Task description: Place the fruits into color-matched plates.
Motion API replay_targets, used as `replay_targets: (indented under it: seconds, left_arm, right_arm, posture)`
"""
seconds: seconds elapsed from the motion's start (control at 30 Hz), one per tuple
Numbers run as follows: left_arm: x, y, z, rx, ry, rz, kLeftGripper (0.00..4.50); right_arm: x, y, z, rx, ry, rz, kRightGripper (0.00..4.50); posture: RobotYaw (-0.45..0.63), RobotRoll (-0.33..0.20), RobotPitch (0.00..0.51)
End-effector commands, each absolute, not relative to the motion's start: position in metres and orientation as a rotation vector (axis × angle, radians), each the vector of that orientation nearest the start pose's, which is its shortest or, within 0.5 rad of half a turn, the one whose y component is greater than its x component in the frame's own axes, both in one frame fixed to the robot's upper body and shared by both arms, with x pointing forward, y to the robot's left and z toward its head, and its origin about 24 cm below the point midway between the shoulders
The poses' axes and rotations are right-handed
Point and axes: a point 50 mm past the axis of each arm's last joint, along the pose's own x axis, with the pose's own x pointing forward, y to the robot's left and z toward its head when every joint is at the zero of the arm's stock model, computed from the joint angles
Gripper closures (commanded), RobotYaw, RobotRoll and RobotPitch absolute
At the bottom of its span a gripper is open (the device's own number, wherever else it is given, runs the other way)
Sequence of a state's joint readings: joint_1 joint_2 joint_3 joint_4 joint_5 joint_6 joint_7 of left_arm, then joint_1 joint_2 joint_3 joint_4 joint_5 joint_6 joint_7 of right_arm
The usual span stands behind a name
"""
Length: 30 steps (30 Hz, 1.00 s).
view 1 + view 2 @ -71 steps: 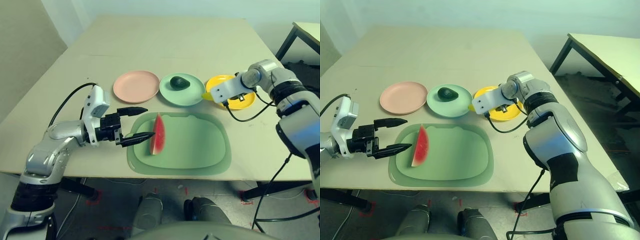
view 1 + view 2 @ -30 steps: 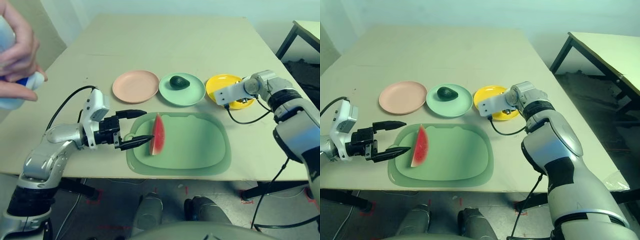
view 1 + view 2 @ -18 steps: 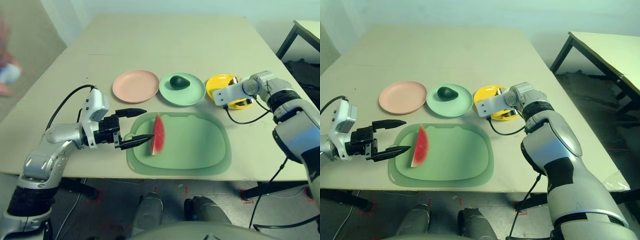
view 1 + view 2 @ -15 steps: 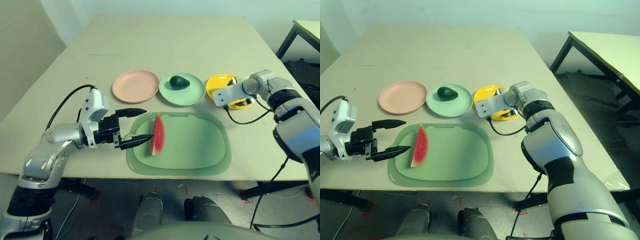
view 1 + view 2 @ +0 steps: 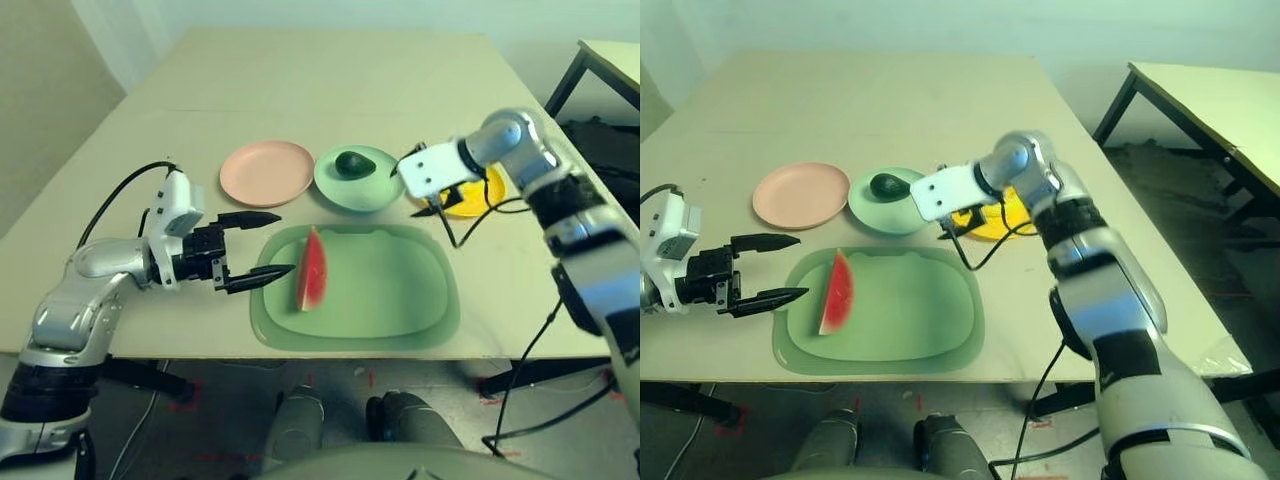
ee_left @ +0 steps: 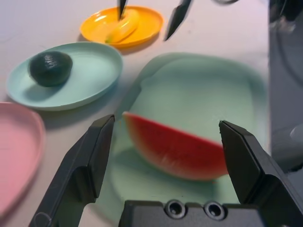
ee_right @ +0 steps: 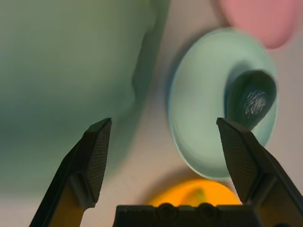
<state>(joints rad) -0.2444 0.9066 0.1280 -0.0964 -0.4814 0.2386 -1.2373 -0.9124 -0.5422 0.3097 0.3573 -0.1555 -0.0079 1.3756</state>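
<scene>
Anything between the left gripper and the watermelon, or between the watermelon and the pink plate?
Nothing visible blocks either stretch: the open left gripper is right beside the watermelon wedge, and only the tray's low rim and bare table lie before the pink plate.

Red watermelon wedge, plain pink plate

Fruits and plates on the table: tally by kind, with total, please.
Watermelon wedge: 1
Banana: 1
Avocado: 1
Round plates, pink, mint green and yellow: 3
Total: 6
</scene>
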Motion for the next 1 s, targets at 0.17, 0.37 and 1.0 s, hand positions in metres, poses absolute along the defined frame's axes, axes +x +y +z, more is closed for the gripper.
replay_targets:
  seconds: [0.17, 0.37, 1.0]
  left_arm:
    - [0.271, 0.239, 0.19, 0.645, 0.082, -1.275, 0.0]
    - [0.288, 0.218, 0.191, 0.928, 0.078, -1.48, 0.0]
    - [0.312, 0.177, 0.166, 1.487, -0.03, -1.807, 0.0]
  right_arm:
    - [0.316, -0.141, 0.2, -0.622, 0.131, 1.142, 0.03]
    - [0.284, -0.158, 0.182, -0.316, 0.096, 1.08, 0.03]
    - [0.225, -0.175, 0.126, -0.019, 0.019, 1.028, 0.03]
  posture:
    - [0.12, 0.0, 0.072]
    - [0.09, 0.0, 0.062]
    - [0.04, 0.0, 0.048]
